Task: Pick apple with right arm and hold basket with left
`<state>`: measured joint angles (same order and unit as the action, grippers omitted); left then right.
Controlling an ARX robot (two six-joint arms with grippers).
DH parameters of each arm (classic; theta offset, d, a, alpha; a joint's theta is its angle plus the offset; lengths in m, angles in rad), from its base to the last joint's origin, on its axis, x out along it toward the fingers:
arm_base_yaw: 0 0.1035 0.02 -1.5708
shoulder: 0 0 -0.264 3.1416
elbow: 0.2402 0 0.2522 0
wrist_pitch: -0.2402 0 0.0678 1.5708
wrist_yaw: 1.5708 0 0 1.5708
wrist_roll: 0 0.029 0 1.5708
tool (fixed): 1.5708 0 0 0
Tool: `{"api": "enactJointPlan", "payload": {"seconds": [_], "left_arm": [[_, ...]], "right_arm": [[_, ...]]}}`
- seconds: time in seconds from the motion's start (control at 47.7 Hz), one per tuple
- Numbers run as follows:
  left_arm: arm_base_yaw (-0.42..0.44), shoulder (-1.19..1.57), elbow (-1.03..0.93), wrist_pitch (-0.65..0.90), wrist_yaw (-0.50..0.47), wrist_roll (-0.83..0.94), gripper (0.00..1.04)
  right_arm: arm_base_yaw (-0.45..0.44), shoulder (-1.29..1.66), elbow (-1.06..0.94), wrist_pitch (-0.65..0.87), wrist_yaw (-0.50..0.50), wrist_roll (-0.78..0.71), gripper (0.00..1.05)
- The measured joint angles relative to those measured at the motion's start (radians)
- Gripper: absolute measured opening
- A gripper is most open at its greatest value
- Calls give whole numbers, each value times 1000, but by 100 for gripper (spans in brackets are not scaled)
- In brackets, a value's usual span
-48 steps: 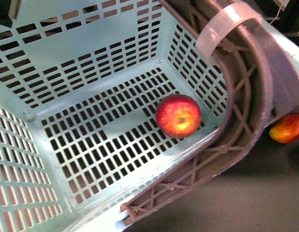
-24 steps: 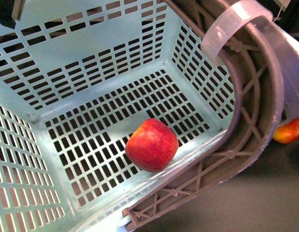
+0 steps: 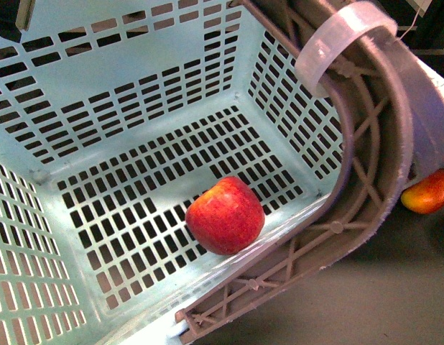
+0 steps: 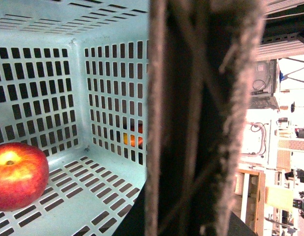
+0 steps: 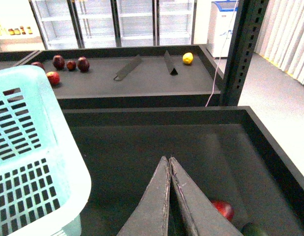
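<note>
The apple (image 3: 225,215) is found inside the basket (image 3: 136,79), on its slotted floor, in the angle where the floor meets the wall below the handle (image 3: 380,165). The basket is seen tilted, so it is judged that the fruit is lodged there by the slope. It is touched by no claw. Whether it presses against that wall or only lies just beside it cannot be told.

The handle is swung up over the basket's rim and is ringed by a translucent white band (image 3: 337,39). The left wrist view is filled by the handle at very close range, so it is judged that the basket is carried by it. The left claw itself cannot be made out, and its grip cannot be told.

The right gripper (image 5: 169,160) is held outside the basket, beside its corner, over a dark tray (image 5: 142,142). Its fingers are pressed tip to tip and nothing is held. A round red fruit (image 5: 223,209) is half hidden behind them, and its kind cannot be settled. A mango-like fruit (image 3: 427,192) lies outside the basket and is partly covered by the handle.
</note>
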<state>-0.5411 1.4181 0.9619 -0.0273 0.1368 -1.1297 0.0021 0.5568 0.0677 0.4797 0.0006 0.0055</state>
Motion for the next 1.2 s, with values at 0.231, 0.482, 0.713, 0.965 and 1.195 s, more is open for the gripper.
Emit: {"api": "enactJointPlan", "payload": {"seconds": [0.231,0.482,0.713,0.965,1.195], "left_arm": [[0,0,0,0,3,0,5],[0,0,0,0,1,0,5],[0,0,0,0,1,0,5],[0,0,0,0,1,0,5],[0,0,0,0,2,-1,5]], "right_arm": [[0,-97,-29,-69,0,0,2],[0,-182,-50,-105,1,0,2],[0,-272,-50,-194,1,0,2],[0,-343,-50,-265,1,0,2],[-1,-458,-50,-410,-2,-1,2]]}}
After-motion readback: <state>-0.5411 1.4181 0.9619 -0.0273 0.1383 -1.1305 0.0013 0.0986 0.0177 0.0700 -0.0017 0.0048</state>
